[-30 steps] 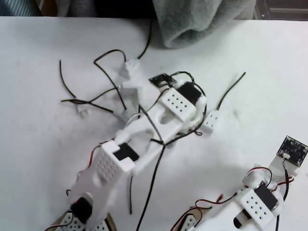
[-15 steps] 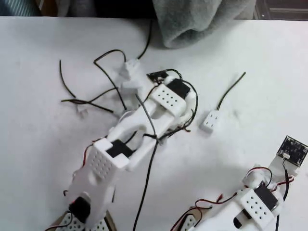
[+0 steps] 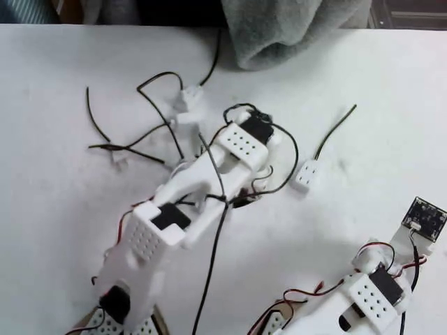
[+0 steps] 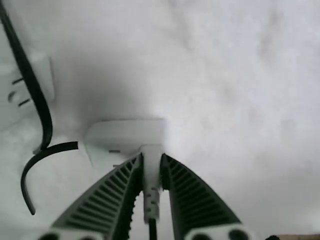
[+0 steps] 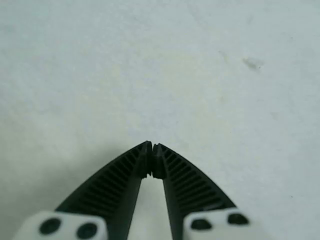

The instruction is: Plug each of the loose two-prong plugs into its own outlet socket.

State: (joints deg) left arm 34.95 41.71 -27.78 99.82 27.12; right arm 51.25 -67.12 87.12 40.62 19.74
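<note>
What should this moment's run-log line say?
left gripper: shut on plug, plug tip at outlet socket, seating unclear | right gripper: shut, empty, over table | second plug: loose, prongs bare

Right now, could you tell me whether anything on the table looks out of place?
The black wires lie tangled across each other by the left gripper, and a grey cloth lies over the table's far edge.

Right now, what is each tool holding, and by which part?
The left tool grips a plug by its sides; the right tool is shut on nothing.
</note>
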